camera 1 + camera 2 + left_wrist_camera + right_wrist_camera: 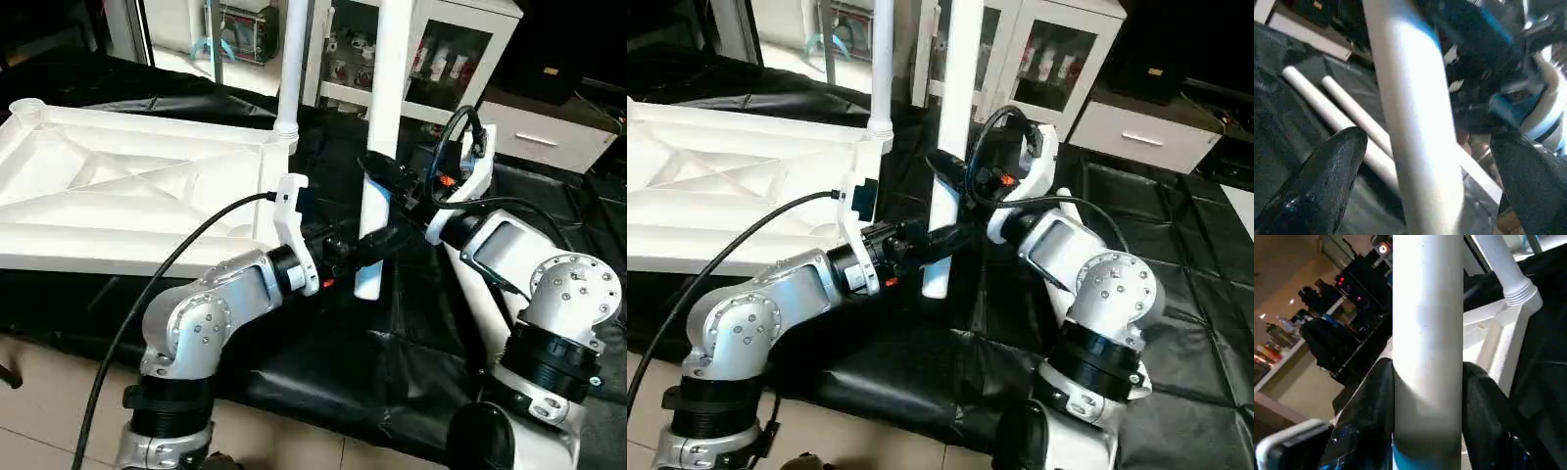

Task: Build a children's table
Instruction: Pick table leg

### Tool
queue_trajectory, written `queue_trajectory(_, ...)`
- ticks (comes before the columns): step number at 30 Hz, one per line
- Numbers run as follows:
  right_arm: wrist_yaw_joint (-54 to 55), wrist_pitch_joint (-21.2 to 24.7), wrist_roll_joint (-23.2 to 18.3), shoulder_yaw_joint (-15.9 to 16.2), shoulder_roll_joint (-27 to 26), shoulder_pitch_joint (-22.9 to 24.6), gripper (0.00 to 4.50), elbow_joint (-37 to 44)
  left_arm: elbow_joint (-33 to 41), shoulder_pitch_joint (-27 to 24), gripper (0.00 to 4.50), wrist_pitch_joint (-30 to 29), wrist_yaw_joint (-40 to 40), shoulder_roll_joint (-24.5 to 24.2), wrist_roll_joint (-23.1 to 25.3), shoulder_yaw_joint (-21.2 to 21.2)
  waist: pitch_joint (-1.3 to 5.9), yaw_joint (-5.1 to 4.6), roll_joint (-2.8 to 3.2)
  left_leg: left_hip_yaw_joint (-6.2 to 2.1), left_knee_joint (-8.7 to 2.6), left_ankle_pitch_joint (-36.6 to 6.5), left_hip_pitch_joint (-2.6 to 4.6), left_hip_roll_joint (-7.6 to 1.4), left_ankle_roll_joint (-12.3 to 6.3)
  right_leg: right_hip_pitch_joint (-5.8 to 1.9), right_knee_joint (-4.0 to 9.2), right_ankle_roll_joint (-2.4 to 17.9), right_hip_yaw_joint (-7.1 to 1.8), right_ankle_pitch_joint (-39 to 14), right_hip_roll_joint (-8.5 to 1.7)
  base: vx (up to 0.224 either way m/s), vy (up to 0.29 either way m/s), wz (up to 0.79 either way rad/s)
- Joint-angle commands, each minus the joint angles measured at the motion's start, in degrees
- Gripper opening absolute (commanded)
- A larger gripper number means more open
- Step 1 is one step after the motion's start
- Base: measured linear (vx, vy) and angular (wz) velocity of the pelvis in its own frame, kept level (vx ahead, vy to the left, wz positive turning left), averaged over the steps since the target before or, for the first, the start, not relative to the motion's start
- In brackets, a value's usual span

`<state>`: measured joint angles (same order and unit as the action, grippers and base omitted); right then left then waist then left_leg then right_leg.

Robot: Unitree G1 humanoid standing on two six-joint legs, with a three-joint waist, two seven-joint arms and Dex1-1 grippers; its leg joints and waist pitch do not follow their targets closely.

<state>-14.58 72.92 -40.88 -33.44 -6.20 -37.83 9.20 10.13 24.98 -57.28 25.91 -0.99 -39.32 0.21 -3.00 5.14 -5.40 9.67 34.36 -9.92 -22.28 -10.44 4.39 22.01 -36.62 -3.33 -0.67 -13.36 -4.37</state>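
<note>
Leg (pixel 384 147) is held upright at centre frame, both grippers on its lower part. Right gripper (pixel 392 181) sits higher, its two fingers pressed against opposite sides of the tube in the right wrist view. Left gripper (pixel 380 243) sits lower, near the butt end; in the left wrist view its fingers (pixel 1327 181) stand spread either side of the tube with visible gaps, so it brackets the leg and doesn't clamp it.

Top (pixel 127 196) lies ribbed side up at upper left on the black mat (pixel 392 343). One leg (pixel 291 59) already stands in the far right corner socket (pixel 284 132). Another socket (pixel 27 108) at far left is empty. Two spare legs (pixel 1342 117) lie side by side on the mat.

Handling, my read: hollow plastic tube, light, stiff, smooth and glossy, so it'll slide through a pinch if the push into a socket is off-axis. It's long, so the free upper end levers hard on a low grip. Best to hold low on the thicker part, two grips spaced apart, keep it plumb, press straight down. Top is rigid and ribbed, unlikely to flex much, but light enough to skid on the mat.
</note>
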Motion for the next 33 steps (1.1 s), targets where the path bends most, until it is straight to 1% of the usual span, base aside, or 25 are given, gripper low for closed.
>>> queue_trajectory(1,1.59,-1.6,-0.78,-1.58,0.19,-0.72,1.45,2.07,0.01,0.92,4.15,-2.38,-0.59,0.21,-1.87,0.23,3.65,0.04,1.21,-0.2,-4.54,-5.48,1.78,-1.35,6.26,-1.64,3.91,5.36,-0.37,3.79,-1.55,0.0,0.0,0.0)
queue_trajectory(3,2.18,-2.12,-0.89,-2.11,-0.15,-0.71,1.45,1.89,0.57,0.72,4.09,-3.88,-0.54,-0.07,-2.67,0.33,3.65,0.14,1.32,-0.15,-4.55,-5.65,1.83,-1.3,6.95,-1.58,3.84,5.38,-0.37,3.96,-1.52,0.0,0.0,0.0)
queue_trajectory(4,2.55,-2.49,-1.16,-2.03,-0.25,-0.56,1.45,1.87,1.1,0.41,3.94,-4.48,-0.2,-0.56,-2.87,-0.07,3.68,0.16,1.47,-0.23,-4.58,-5.61,1.83,-1.3,7.11,-1.62,3.85,5.14,-0.31,4.32,-1.45,0.0,0.0,0.0)
queue_trajectory(6,3.12,-2.81,-1.72,-1.95,-0.48,-0.47,1.45,1.91,1.36,0.18,3.7,-4.99,-0.31,-0.6,-3.32,0.02,3.68,0.1,1.41,-0.22,-4.55,-5.31,1.76,-1.24,7.03,-1.71,3.81,4.93,-0.32,5.12,-1.48,0.0,0.0,0.0)
queue_trajectory(7,3.66,-3.18,-2.2,-1.7,-0.8,-0.33,1.45,1.99,1.79,-0.26,3.69,-5.07,-0.13,-0.63,-3.89,0.14,3.71,0.15,1.56,-0.24,-4.51,-5.12,1.77,-1.25,6.96,-1.75,3.78,4.96,-0.33,5.62,-1.51,0.0,0.0,0.0)
queue_trajectory(9,4.03,-3.32,-2.65,-1.67,-1.01,-0.34,1.45,1.96,1.97,-0.47,3.61,-5.09,-0.32,-0.42,-4.19,0.43,3.7,0.15,1.49,-0.21,-4.49,-5.08,1.74,-1.21,6.87,-1.79,3.77,5.12,-0.33,5.94,-1.49,0.0,0.0,0.0)
queue_trajectory(11,4.56,-3.34,-3.05,-1.48,-1.22,-0.28,1.45,2.09,2.35,-0.58,3.3,-5.15,-0.04,-0.78,-4.13,0.17,3.68,0.13,1.58,-0.22,-4.52,-5.13,1.76,-1.24,6.82,-1.8,3.78,4.99,-0.32,5.97,-1.45,0.0,0.0,0.0)
queue_trajectory(14,5.05,-3.08,-3.64,-1.36,-1.61,-0.12,1.45,2.66,2.72,-0.9,3.29,-5.33,-0.21,-0.93,-4.07,0.1,3.67,0.11,1.61,-0.22,-4.53,-5.32,1.74,-1.24,6.93,-1.8,3.8,4.52,-0.33,5.6,-1.46,0.0,0.0,0.0)
queue_trajectory(17,5.53,-3.08,-4.31,-1.23,-1.7,-0.03,1.45,2.94,2.7,-0.96,2.91,-5.36,-0.5,-0.81,-4.3,0.46,3.7,0.13,1.63,-0.23,-4.51,-4.96,1.81,-1.24,6.92,-1.79,3.78,4.11,-0.33,6.04,-1.42,0.0,0.0,0.0)
queue_trajectory(19,6.06,-3.29,-5.12,-1.03,-1.44,-0.03,1.45,2.85,2.5,-0.88,2.83,-5.11,-0.79,-0.86,-4.38,0.47,3.7,0.1,1.62,-0.23,-4.5,-5.34,1.8,-1.23,7.05,-1.81,3.81,4.15,-0.32,5.78,-1.47,0.0,0.0,0.0)
queue_trajectory(20,6.28,-3.4,-5.41,-0.91,-1.36,0.0,1.45,2.84,2.44,-0.9,2.71,-4.84,-0.8,-0.99,-4.28,0.34,3.7,0.1,1.62,-0.25,-4.51,-5.25,1.8,-1.24,7.1,-1.8,3.79,4.13,-0.32,5.76,-1.46,0.0,0.0,0.0)
queue_trajectory(21,6.35,-3.46,-5.53,-0.82,-1.33,0.04,1.45,2.86,2.33,-0.93,2.71,-4.64,-0.98,-0.93,-4.19,0.42,3.69,0.08,1.77,-0.24,-4.52,-5.46,1.82,-1.24,7.21,-1.76,3.79,4.07,-0.32,5.62,-1.45,0.0,0.0,0.0)
queue_trajectory(22,6.46,-3.54,-5.69,-0.73,-1.29,0.11,1.45,2.88,2.27,-0.97,2.46,-4.5,-1.14,-0.85,-4.13,0.52,3.7,0.07,1.67,-0.25,-4.51,-5.44,1.75,-1.22,7.27,-1.82,3.81,3.99,-0.32,5.62,-1.45,0.0,0.0,0.0)
queue_trajectory(23,6.46,-3.54,-5.69,-0.73,-1.29,0.11,1.45,2.88,2.27,-0.97,2.44,-4.5,-1.14,-0.85,-4.13,0.52,3.69,0.1,1.69,-0.24,-4.52,-5.47,1.76,-1.23,7.3,-1.81,3.82,3.94,-0.32,5.57,-1.45,0.0,0.0,0.0)
queue_trajectory(24,6.58,-3.69,-5.95,-0.54,-1.13,0.17,1.45,2.84,2.14,-0.85,2.44,-4.01,-1.08,-0.96,-3.88,0.55,3.75,0.1,1.89,-0.27,-4.47,-5.17,1.8,-1.21,7.41,-1.79,3.77,3.88,-0.29,6.28,-1.41,0.0,0.0,0.0)
queue_trajectory(25,6.58,-3.69,-5.95,-0.54,-1.13,0.17,1.45,2.84,2.14,-0.85,2.38,-4.01,-1.08,-0.96,-3.88,0.55,3.74,0.09,1.82,-0.24,-4.46,-5.18,1.78,-1.2,7.39,-1.8,3.78,3.9,-0.29,6.38,-1.41,0.0,0.0,0.0)
queue_trajectory(26,6.57,-3.76,-5.99,-0.48,-1.07,0.2,1.45,2.81,2.08,-0.79,2.18,-3.76,-1.1,-0.99,-3.71,0.54,3.78,0.12,1.81,-0.24,-4.43,-5.06,1.79,-1.19,7.33,-1.84,3.75,3.92,-0.3,6.57,-1.41,0.0,0.0,0.0)
queue_trajectory(27,6.63,-3.8,-6.08,-0.42,-1.04,0.23,1.45,2.87,2.01,-0.71,2.18,-3.59,-1.1,-1.02,-3.63,0.62,3.77,0.11,1.81,-0.26,-4.44,-4.8,1.75,-1.19,7.3,-1.87,3.73,3.97,-0.29,6.96,-1.39,0.0,0.0,0.0)
queue_trajectory(30,7.26,-4.15,-7.16,0.04,-0.77,0.36,1.45,3.15,1.83,-0.36,1.92,-3.09,-0.96,-0.98,-3.73,1.09,3.81,0.16,1.69,-0.22,-4.37,-4.5,1.79,-1.17,7.12,-1.92,3.68,4.12,-0.29,7.43,-1.41,0.0,0.0,0.0)
queue_trajectory(31,7.4,-4.24,-7.36,0.18,-0.71,0.42,1.45,3.2,1.83,-0.37,1.92,-3.0,-0.91,-0.99,-3.73,1.05,3.82,0.17,1.77,-0.24,-4.37,-4.38,1.77,-1.17,7.07,-1.94,3.63,4.2,-0.26,7.62,-1.38,0.0,0.0,0.0)
queue_trajectory(32,7.49,-4.38,-7.48,0.57,-0.63,0.51,1.45,3.39,1.88,-0.55,1.62,-2.85,-0.86,-1.06,-3.77,0.98,3.82,0.13,1.59,-0.22,-4.35,-4.2,1.75,-1.17,6.99,-1.97,3.64,4.14,-0.27,7.65,-1.37,0.0,0.0,0.0)
queue_trajectory(33,7.48,-4.4,-7.48,0.75,-0.51,0.46,1.45,3.44,1.89,-0.62,1.57,-2.74,-0.78,-1.05,-3.85,0.99,3.79,0.14,1.64,-0.22,-4.37,-4.29,1.74,-1.17,6.98,-1.95,3.64,4.13,-0.26,7.44,-1.38,0.0,0.0,0.0)
